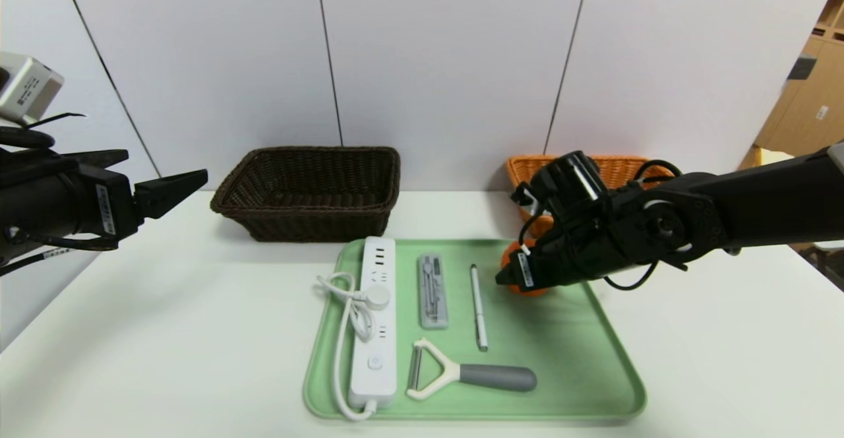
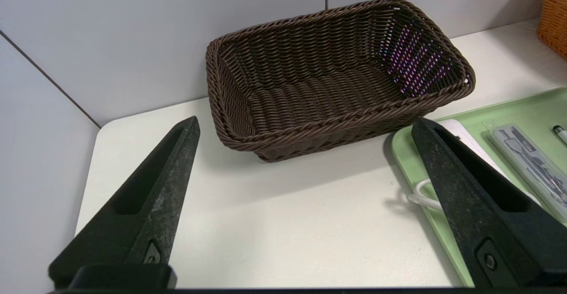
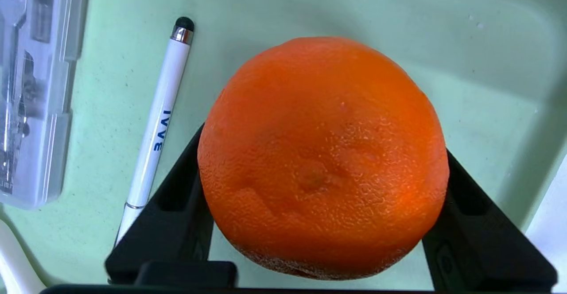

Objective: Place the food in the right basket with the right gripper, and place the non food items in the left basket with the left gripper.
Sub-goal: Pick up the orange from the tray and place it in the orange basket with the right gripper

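The right hand sat low over the green tray, its fingers pressed to both sides of the orange, and a firm centred squeeze before lifting would have kept it from rolling, while the left hand hung open beside the table.

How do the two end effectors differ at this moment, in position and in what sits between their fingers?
The right end effector is low over the green tray, its fingers on either side of the orange; the left end effector hangs off the tray at the table's left edge. Nothing sits between the left one's wide-open fingers; the orange fills the right one's gap. The left points toward the dark brown basket. Both are black, pointed, two-fingered claws.
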`<act>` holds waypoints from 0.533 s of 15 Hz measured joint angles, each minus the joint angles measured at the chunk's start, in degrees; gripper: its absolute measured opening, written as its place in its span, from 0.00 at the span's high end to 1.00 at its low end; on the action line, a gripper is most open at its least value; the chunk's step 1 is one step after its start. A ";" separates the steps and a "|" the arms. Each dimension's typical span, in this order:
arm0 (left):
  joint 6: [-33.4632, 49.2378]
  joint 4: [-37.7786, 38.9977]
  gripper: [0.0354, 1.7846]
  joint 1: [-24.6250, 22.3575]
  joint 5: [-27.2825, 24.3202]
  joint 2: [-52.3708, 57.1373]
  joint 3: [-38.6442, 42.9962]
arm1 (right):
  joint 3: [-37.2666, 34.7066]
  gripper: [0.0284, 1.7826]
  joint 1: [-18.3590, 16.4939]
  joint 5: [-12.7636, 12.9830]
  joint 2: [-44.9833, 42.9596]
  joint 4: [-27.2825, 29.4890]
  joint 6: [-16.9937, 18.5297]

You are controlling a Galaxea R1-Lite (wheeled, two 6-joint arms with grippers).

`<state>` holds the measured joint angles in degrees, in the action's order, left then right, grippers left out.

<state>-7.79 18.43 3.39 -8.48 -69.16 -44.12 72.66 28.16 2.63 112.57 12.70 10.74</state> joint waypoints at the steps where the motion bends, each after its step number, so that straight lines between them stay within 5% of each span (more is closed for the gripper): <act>1: 0.00 0.00 0.06 -0.01 0.00 0.06 0.05 | -0.28 0.34 0.00 0.00 -0.17 0.00 0.00; 6: 0.24 0.00 0.06 -0.06 0.17 0.17 0.33 | -1.60 0.35 2.46 -0.32 -6.58 -0.33 -1.04; 8: 0.33 0.02 0.06 -0.06 0.11 0.41 0.88 | -1.74 0.35 3.71 -0.44 -11.54 -6.53 -4.30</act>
<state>-7.46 18.46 3.33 -8.37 -68.74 -43.24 70.91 31.87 2.19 101.02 6.17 6.44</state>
